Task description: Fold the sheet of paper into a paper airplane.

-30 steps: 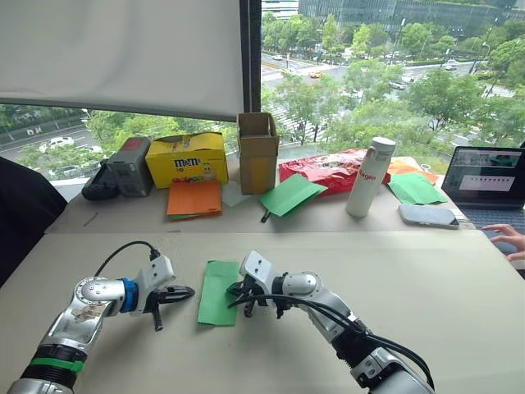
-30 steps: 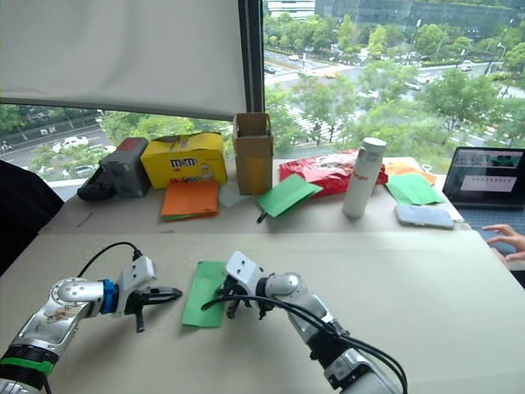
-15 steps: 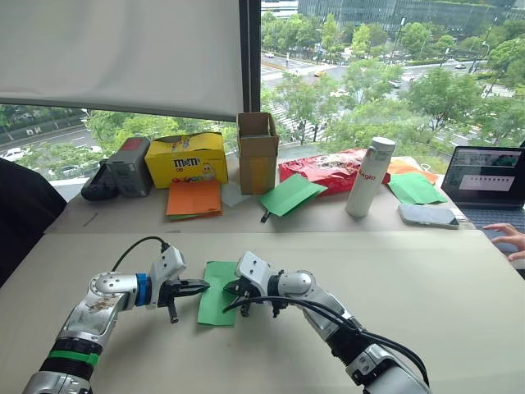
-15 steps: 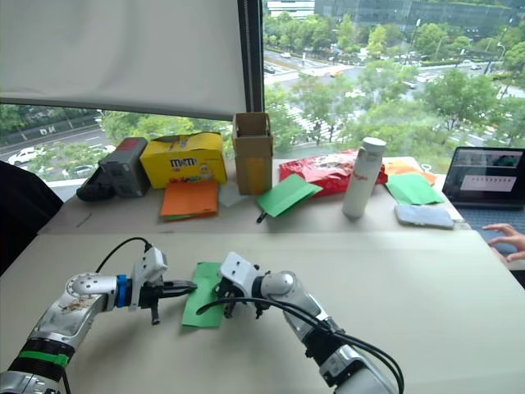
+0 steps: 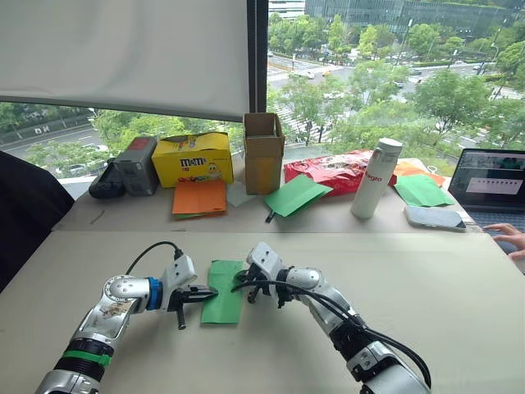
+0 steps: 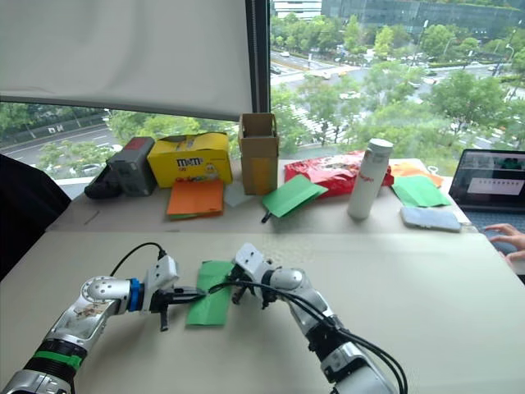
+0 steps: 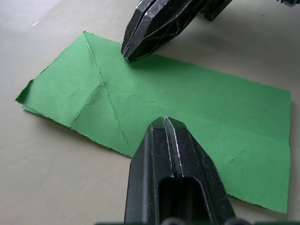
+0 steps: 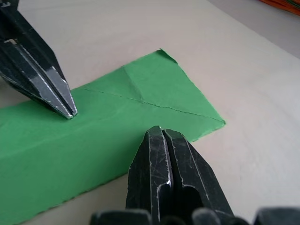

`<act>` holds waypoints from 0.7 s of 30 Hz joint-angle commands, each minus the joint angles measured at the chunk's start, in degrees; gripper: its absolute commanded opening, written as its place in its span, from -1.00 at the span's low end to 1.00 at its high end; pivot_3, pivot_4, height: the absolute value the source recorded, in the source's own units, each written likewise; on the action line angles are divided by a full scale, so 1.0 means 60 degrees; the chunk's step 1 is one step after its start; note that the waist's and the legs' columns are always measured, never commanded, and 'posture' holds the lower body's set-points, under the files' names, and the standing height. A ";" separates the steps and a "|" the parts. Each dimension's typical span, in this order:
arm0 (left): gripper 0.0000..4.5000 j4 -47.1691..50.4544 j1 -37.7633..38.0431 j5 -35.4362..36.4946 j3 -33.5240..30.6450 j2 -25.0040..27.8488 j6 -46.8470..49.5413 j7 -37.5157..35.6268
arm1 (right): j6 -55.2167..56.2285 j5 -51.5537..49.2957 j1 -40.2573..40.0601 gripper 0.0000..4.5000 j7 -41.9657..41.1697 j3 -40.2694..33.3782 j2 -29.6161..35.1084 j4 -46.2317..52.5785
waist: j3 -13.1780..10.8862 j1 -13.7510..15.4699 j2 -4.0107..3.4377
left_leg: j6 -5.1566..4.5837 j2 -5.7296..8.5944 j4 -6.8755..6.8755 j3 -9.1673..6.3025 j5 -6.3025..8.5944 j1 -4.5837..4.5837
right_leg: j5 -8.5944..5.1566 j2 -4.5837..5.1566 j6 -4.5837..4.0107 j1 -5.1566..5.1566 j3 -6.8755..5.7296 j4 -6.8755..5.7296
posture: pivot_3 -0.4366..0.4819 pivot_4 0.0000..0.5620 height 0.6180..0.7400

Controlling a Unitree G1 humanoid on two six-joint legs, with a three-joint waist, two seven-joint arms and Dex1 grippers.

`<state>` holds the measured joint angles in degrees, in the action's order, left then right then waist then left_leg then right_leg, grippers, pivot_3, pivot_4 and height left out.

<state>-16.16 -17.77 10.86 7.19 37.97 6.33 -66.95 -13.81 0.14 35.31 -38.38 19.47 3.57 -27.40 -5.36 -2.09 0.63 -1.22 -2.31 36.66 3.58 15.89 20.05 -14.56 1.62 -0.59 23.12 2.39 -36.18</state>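
While lying flat at lower centre on the table [image 5: 426,295], sheet of paper [image 5: 223,291] (creased), left gripper [image 5: 208,290] and right gripper [image 5: 239,286] both clenched, tips pressing on its opposite edges.

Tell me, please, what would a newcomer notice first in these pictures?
First, the sheet of paper, bright green and folded into a long strip, lying flat on the near table. Both grippers are shut, their tips on it: the left gripper at its left edge, the right gripper at its right edge. Behind, on the far table by the window, a yellow box and orange paper sheets.
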 commanded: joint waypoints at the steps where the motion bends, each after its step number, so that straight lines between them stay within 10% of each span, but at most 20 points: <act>1: -1.00 -0.0280 0.0142 -0.0361 0.0321 -0.0036 0.0117 0.0016 | 0.0723 -0.0288 0.0537 -0.99 0.0069 -0.0624 -0.0130 -0.1178 | 0.0000 -0.0003 -0.0001 | 0.0000 0.0000 0.0000 -0.0001 0.0000 -0.0001 | 0.0000 0.0000 0.0000 -0.0001 0.0000 0.0000 | -0.05 -0.47 1.00; 11: -1.00 -0.0074 0.0472 -0.0291 0.0178 0.0082 0.0089 0.0050 | 0.1899 0.0053 0.2210 -0.99 0.0258 -0.0979 -0.0375 -0.3506 | -0.0001 -0.0065 -0.0008 | 0.0000 -0.0003 -0.0007 -0.0006 0.0000 0.0001 | 0.0001 0.0046 -0.0001 0.0001 0.0004 -0.0009 | -0.05 -0.47 1.00; 21: -1.00 0.0106 0.0625 -0.0228 0.0000 0.0117 0.0111 0.0071 | 0.0494 -0.0188 0.1057 -0.99 -0.0534 -0.0625 -0.0043 0.0092 | 0.0001 -0.0079 -0.0016 | 0.0001 0.0016 -0.0045 -0.0011 0.0000 0.0015 | 0.0001 0.0116 0.0001 0.0003 -0.0008 -0.0019 | -0.05 -0.47 1.00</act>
<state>-14.21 -15.56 11.14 5.79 38.04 6.21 -66.45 -9.12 -0.14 42.58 -40.76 15.09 3.80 -30.63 -5.36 -2.56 0.53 -1.22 -2.21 36.37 3.52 15.89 20.12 -14.56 2.32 -0.59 23.14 2.34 -36.28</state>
